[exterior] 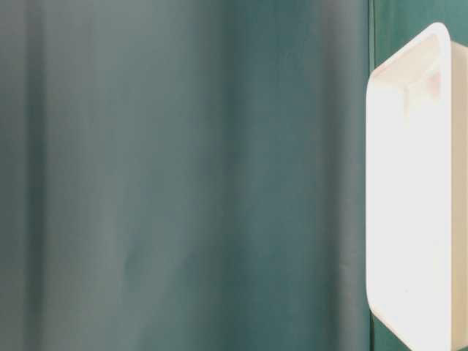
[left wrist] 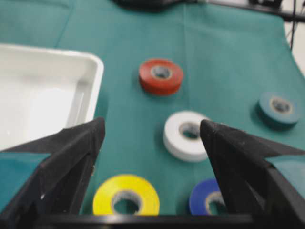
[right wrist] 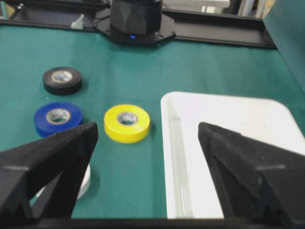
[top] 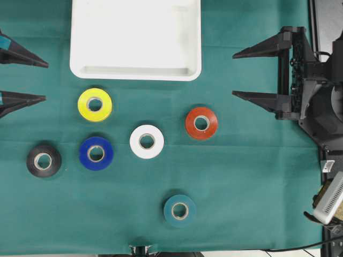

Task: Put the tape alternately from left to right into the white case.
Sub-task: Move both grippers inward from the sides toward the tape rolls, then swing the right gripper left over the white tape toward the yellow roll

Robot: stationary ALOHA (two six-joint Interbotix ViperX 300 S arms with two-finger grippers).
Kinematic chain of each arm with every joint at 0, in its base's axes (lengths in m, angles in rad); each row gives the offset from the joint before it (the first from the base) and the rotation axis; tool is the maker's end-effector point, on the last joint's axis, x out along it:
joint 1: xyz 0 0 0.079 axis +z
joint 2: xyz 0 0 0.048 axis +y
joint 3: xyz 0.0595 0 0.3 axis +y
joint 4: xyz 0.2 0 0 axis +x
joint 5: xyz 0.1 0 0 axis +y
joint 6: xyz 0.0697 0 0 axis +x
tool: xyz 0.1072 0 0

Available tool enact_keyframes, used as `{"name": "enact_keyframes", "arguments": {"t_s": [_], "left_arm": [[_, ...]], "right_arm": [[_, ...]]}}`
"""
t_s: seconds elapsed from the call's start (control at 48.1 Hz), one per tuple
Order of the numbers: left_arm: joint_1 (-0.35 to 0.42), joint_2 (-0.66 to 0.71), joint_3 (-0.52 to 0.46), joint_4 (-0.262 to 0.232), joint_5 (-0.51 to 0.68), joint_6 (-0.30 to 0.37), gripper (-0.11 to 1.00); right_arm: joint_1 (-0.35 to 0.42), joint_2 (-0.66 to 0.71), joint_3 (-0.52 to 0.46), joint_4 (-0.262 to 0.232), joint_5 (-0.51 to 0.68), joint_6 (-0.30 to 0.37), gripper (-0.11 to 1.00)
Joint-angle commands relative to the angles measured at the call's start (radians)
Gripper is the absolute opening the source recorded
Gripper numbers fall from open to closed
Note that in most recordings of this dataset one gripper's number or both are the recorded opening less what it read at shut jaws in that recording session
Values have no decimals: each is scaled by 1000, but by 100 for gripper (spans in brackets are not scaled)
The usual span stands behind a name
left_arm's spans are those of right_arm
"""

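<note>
Six tape rolls lie flat on the green cloth: yellow (top: pixel 95 104), blue (top: pixel 96 153), black (top: pixel 43 160), white (top: pixel 147 141), red-orange (top: pixel 201 123) and teal (top: pixel 179 210). The white case (top: pixel 80 32) lies at the top centre with nothing in it. My left gripper (top: pixel 46 81) stands open at the left edge, nothing between its fingers, left of the yellow roll. My right gripper (top: pixel 233 75) stands open at the right, apart from the red-orange roll. The left wrist view has the yellow roll (left wrist: pixel 126 201) between the open fingers; the right wrist view has the case rim (right wrist: pixel 167 143) there.
The right arm's black body (top: pixel 316 91) fills the right edge of the overhead view. A white device (top: pixel 329 198) sits at the lower right. The table-level view holds only blurred green cloth and the case's side (exterior: pixel 417 197).
</note>
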Motion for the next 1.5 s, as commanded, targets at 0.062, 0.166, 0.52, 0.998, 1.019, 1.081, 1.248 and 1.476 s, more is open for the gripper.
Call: {"name": "enact_keyframes", "arguments": {"t_s": [0.062,0.166,0.52,0.998,1.019,1.081,1.248,1.476], "left_arm": [[20,54,-48,-2,64,-5,94],[28,114,-71,0,89,-3,94],[40,356,-181,0,130,2,94],[40,531,-275,2,152,61,94],[40,532,-275,3,152,61,94],[40,531,-273,2,152,61,94],[40,529,-267,2,152,61,94],[40,528,-265,2,153,61,94]], "right_arm": [[-29,67,-46,2,46,14,80],[-43,137,-71,2,69,23,80],[-44,365,-173,-2,133,23,80],[-44,574,-276,-12,153,21,79],[-44,578,-279,-12,158,21,79],[-44,588,-288,-12,167,21,79],[-44,594,-298,-18,175,21,79],[-44,594,-298,-28,173,21,79]]}}
